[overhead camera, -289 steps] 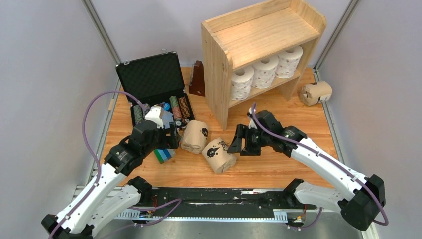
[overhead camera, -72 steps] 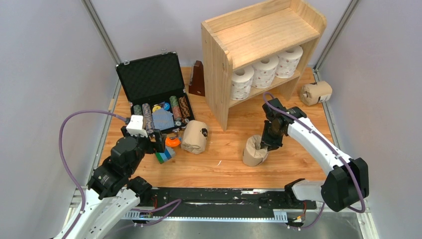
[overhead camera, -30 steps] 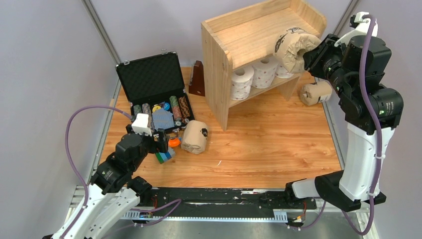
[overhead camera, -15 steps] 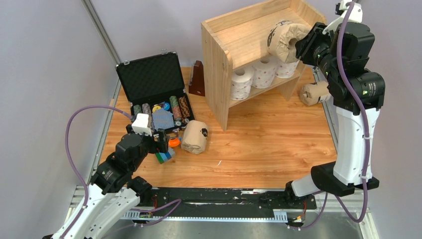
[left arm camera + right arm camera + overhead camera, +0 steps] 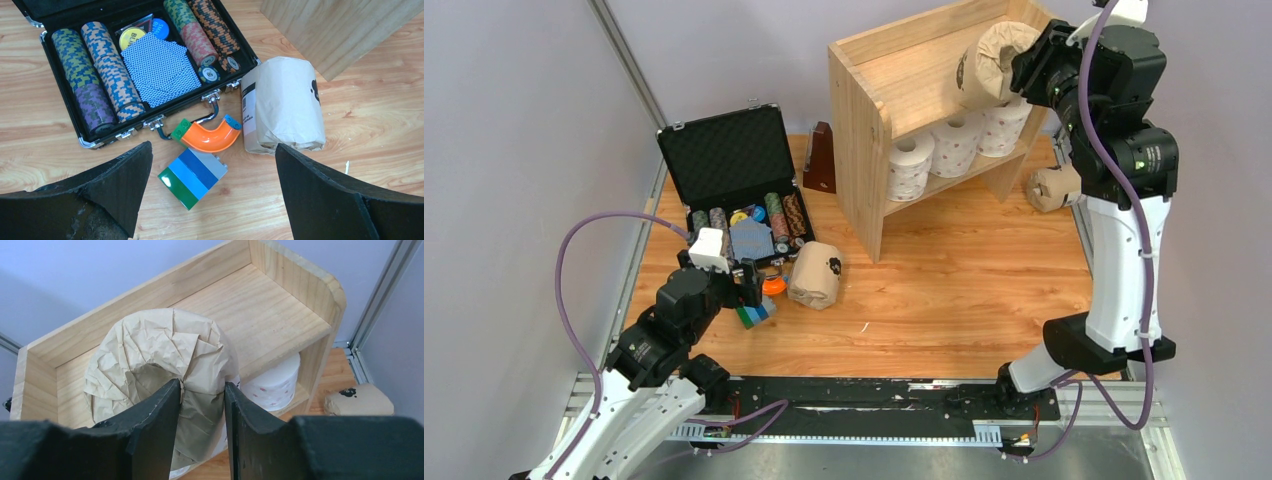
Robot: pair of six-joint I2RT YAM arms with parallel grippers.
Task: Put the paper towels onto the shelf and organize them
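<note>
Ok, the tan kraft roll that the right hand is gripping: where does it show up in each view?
Top external: the held kraft roll is at the top right, gripped by the right hand at the shelf's top tier.
Left wrist: not in it; the other kraft roll lies there on its side.
Right wrist: centre, crumpled end towards the camera.
Shared landmark: the pine shelf.

Right gripper aloft (left gripper agape)
</note>
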